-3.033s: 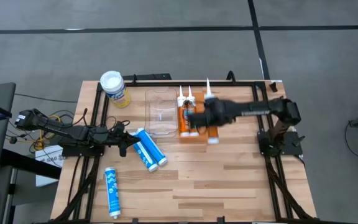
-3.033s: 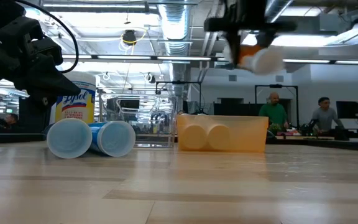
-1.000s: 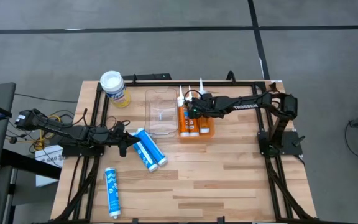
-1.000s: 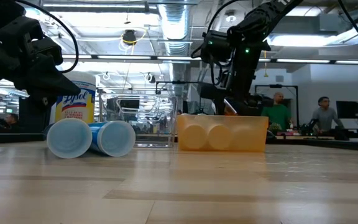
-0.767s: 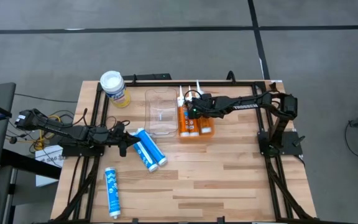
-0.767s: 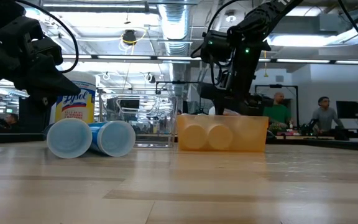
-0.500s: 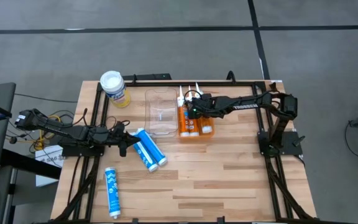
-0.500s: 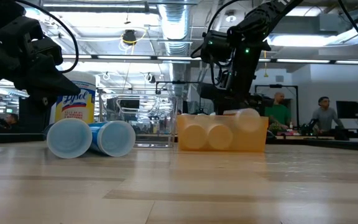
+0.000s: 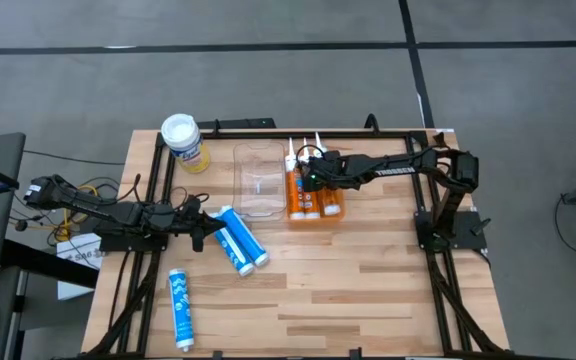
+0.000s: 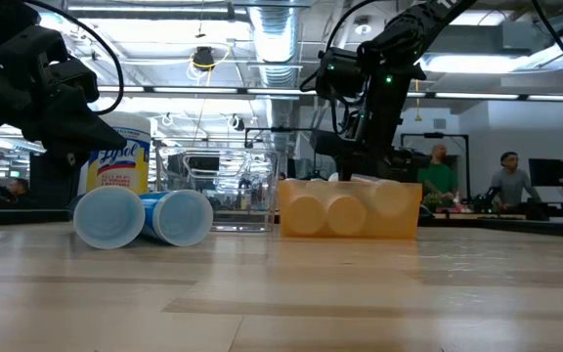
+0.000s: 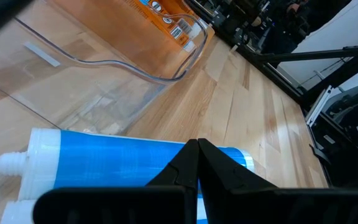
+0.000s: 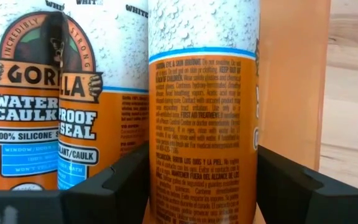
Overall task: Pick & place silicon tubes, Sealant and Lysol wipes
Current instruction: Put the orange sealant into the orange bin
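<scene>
Three orange sealant tubes (image 9: 313, 195) lie side by side in the orange bin (image 10: 350, 227), nozzles toward the far edge. My right gripper (image 9: 311, 176) hangs over them, open, tilted down; in its wrist view the fingers (image 12: 114, 183) stand either side of the right-hand tube (image 12: 204, 93). Two blue silicon tubes (image 9: 238, 238) lie on the table at the left; a third (image 9: 179, 308) lies nearer the front edge. My left gripper (image 9: 200, 228) is shut just above and left of the pair (image 11: 123, 165). The Lysol wipes (image 9: 182, 140) stand upright at the far left.
A clear plastic bin (image 9: 260, 180) stands between the Lysol wipes and the orange bin. A black frame runs round the table's edges (image 9: 268, 124). Bare wood spreads across the near and right parts of the table (image 9: 368, 290). People stand in the room behind (image 10: 433, 176).
The third sealant tube has dropped out from under my right gripper into the orange bin. It first hung in my right gripper above the bin and has settled level beside the other two. My left arm has kept still; my right gripper has moved down and sideways and opened wider.
</scene>
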